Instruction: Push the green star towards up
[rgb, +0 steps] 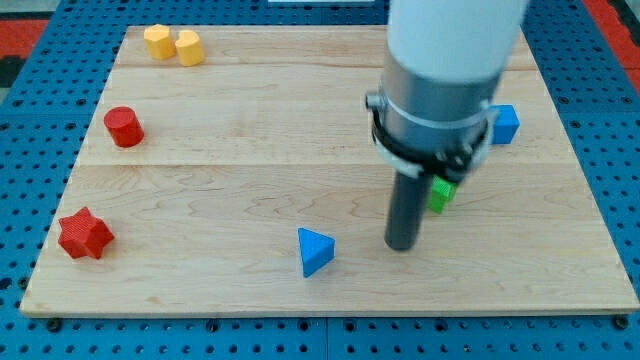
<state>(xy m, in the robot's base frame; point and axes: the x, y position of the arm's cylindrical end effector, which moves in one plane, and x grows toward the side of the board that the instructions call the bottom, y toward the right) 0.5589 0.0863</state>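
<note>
A green block (440, 194), mostly hidden behind the rod so its star shape cannot be made out, sits at the right of the wooden board (230, 200). My tip (402, 244) rests on the board just below and left of the green block, close beside it. A blue triangular block (315, 251) lies to the left of my tip.
A blue block (504, 124) sits at the right, partly behind the arm. Two yellow blocks (173, 45) lie side by side at the top left. A red cylinder (124, 127) and a red star (84, 234) are at the left.
</note>
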